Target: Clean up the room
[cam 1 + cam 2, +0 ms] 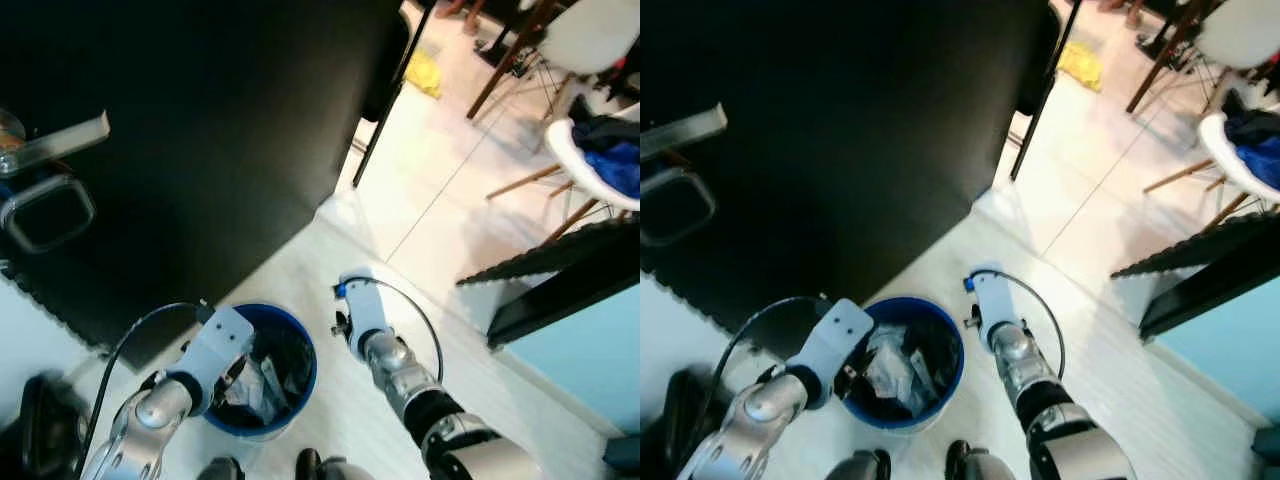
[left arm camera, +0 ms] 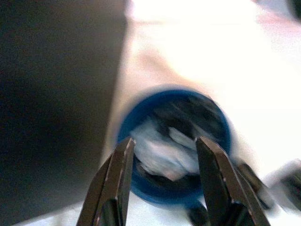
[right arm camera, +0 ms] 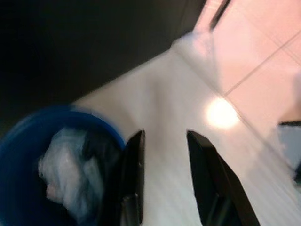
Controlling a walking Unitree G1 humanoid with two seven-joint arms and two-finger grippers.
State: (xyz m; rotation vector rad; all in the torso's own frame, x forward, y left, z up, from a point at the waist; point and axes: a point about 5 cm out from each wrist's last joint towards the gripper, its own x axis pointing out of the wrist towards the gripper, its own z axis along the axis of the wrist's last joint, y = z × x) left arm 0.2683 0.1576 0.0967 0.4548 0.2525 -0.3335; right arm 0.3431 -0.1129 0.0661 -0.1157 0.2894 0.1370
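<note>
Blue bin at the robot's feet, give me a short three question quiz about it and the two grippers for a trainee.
1. True or false: the blue bin is empty.
2. Which gripper hangs right above the bin's opening? A) left gripper B) right gripper C) both
3. Fill in: behind the bin stands a large ____ panel.

Key:
1. False. Crumpled pale trash lies inside on a dark liner.
2. A. The left one hangs over the opening with fingers spread; the right one is beside the bin, over the pale floor, fingers also apart.
3. Black.
</note>
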